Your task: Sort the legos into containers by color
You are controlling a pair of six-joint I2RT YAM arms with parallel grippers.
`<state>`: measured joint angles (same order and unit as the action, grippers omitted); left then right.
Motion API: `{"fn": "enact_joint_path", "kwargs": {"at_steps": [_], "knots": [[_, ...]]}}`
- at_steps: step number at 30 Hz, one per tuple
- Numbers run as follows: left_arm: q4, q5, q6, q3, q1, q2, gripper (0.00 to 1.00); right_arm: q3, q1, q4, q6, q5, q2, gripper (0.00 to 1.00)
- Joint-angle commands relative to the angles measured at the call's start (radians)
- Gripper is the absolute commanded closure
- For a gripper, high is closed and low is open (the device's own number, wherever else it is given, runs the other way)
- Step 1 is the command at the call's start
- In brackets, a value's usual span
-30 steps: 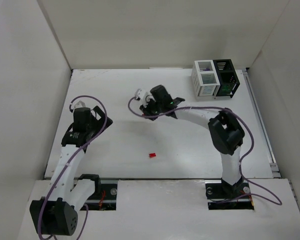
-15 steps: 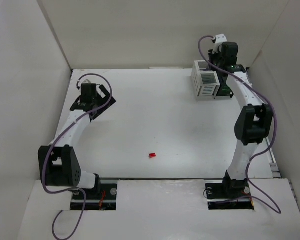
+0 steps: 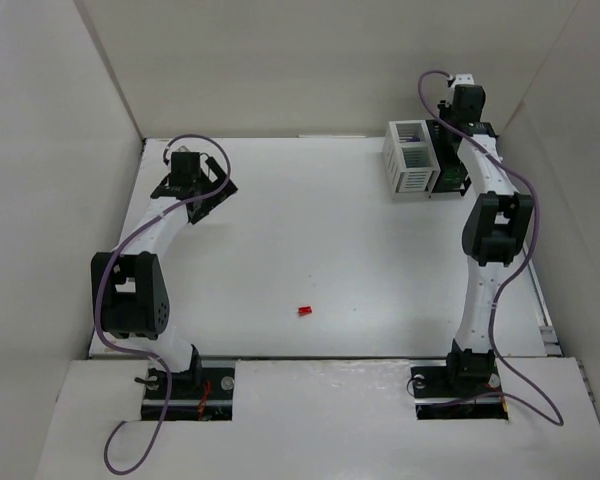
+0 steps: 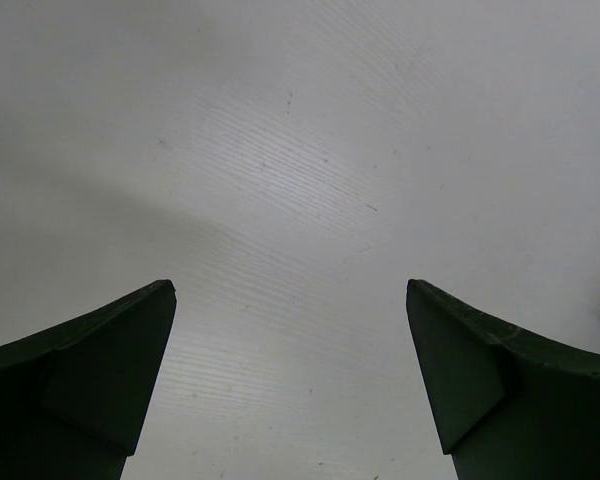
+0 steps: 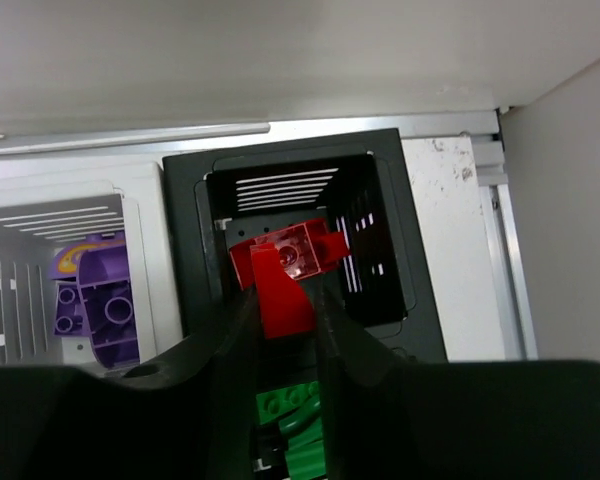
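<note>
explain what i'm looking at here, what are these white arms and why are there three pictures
This is a robot: a left arm and a right arm bolted at the near edge of a white table. The wide picture comes from a fixed camera above and behind them; the other two come from a camera on each wrist. The left gripper is open and empty over bare table. The right gripper is shut on a red lego above the black bin, which has green legos inside. The white bin joined beside it holds a purple lego. A loose red lego lies alone on the table.
</note>
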<state>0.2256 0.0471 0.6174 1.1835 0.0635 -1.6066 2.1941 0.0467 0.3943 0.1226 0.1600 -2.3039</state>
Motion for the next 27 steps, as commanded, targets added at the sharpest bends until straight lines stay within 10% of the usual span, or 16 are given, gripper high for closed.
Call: {"fn": "enact_joint_path", "kwargs": {"at_steps": [1, 4, 14, 27], "knots": [[-0.008, 0.010, -0.022, 0.045, -0.004, 0.013, 0.00, 0.040, -0.002, -0.015, -0.026, 0.021, 0.027, 0.65], [0.001, 0.010, -0.022, 0.045, -0.004, 0.013, 0.00, -0.008, -0.002, -0.037, -0.026, 0.032, 0.072, 0.48], [0.001, 0.010, -0.022, -0.120, -0.004, 0.213, 0.00, -0.339, -0.089, -0.061, 0.175, -0.187, 0.398, 0.39], [0.056, 0.048, 0.005, -0.400, -0.004, 0.601, 0.00, -1.125, -0.824, -0.215, 0.144, -0.396, 0.745, 0.34]]}}
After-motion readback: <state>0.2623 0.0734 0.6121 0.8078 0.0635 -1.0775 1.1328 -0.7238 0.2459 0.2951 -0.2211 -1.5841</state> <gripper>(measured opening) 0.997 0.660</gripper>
